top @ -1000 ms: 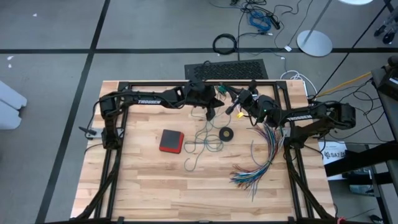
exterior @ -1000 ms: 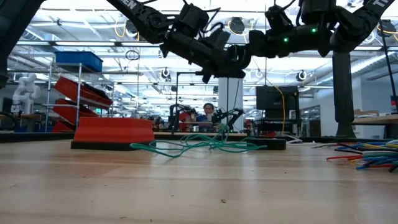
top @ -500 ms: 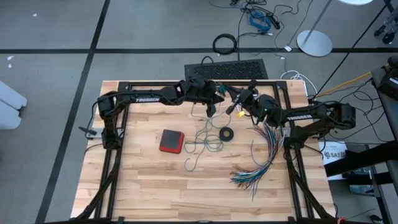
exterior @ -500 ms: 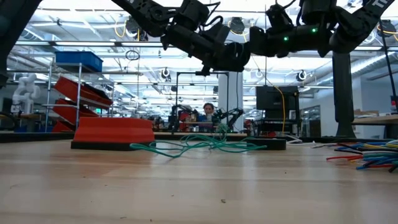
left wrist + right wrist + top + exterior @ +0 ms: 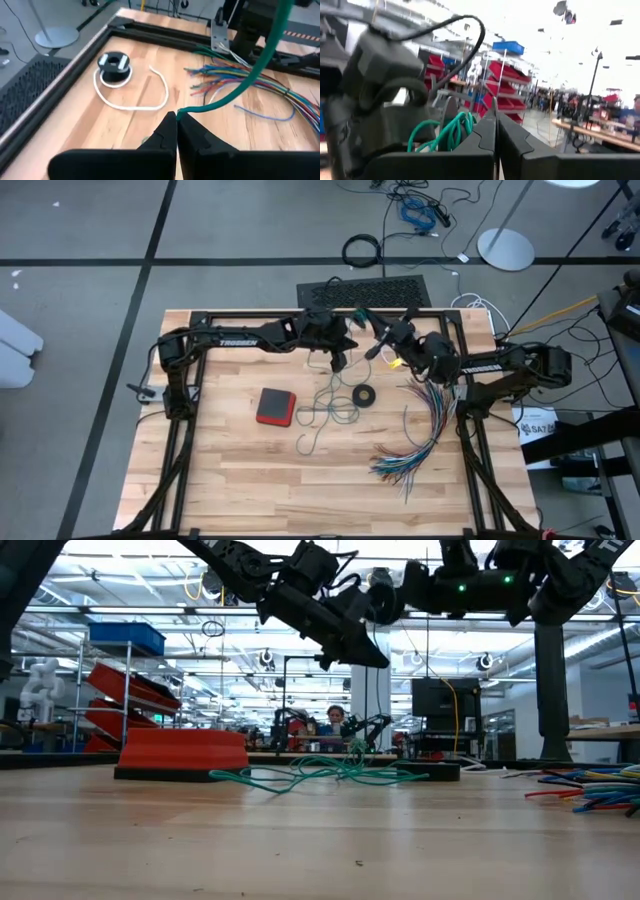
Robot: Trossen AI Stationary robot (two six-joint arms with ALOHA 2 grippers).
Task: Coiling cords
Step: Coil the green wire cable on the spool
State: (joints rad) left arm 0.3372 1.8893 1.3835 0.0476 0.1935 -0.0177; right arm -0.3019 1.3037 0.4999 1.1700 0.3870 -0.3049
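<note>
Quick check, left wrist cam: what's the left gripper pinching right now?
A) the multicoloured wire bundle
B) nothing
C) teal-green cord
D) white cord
C: the left gripper is shut on the end of the teal-green cord, while the white cord lies loose on the table.

Both dark arms reached inward from the sides of the high view and met near the upper centre of the frame. The left arm stretched almost level from the left edge, its wrist bent down, and the left hand [image 5: 340, 360] pointed right and slightly down, fingers pressed together. The right arm came in from the right edge, elbow low, forearm angled up and left, and the right hand [image 5: 378, 340] sat just beside the left wrist, fingers likewise closed. In the low view both hung along the top of the frame, well above the worktop.
</note>
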